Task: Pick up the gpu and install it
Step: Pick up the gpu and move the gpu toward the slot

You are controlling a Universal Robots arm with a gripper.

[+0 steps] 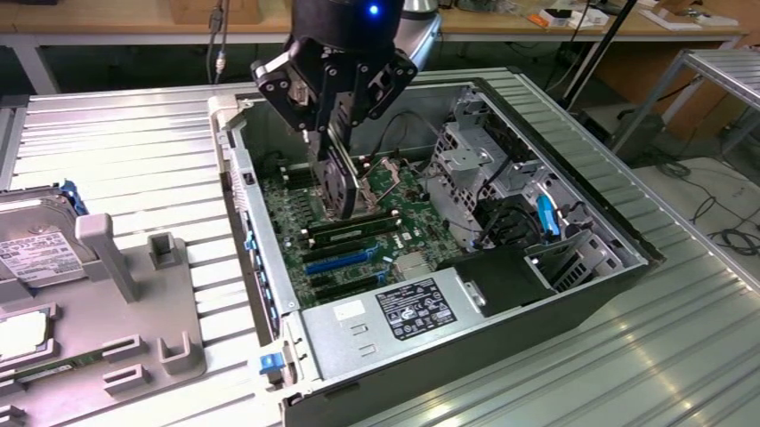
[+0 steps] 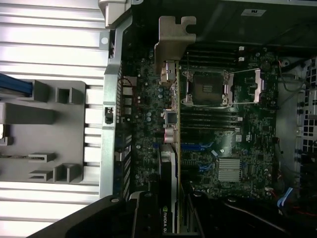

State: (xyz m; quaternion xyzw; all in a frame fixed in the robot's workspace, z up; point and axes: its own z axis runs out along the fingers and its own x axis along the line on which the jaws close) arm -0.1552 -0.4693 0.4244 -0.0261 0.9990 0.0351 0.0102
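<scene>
Holding the gpu [image 1: 342, 191] on edge, your tool [image 1: 333, 142] is closed narrow across the card's 2 flat faces. The card hangs upright inside the open computer case [image 1: 594, 240], above the motherboard [image 1: 398, 222], and by the look of it is not yet seated.

Treat the card as light and stiff but fragile. It is blade-thin, its faces carry small parts, and its lower contact edge should not scrape anything. The present hold, on the flat faces near the upper edge and away from the contacts, looks like the right place. With so slim a body, though, the card could probably pivot between the pads if 1 corner catches.

The exterior view gives you height. It shows the card's lower edge near the board, the blue slots [image 1: 338, 261] and the power supply [image 1: 404, 307] closer to the camera. It also shows the hard drive [image 1: 30, 253] beside the grey holder [image 1: 142, 294] out on the tabletop [image 1: 119, 142].

The wrist view gives you line instead. It shows the card edge-on as a thin strip, its silver bracket [image 2: 173, 37] toward the case wall. It also shows the processor socket [image 2: 205, 89] and a blue slot [image 2: 195, 147] just beside the strip. You cannot tell from it how high the card sits.
</scene>
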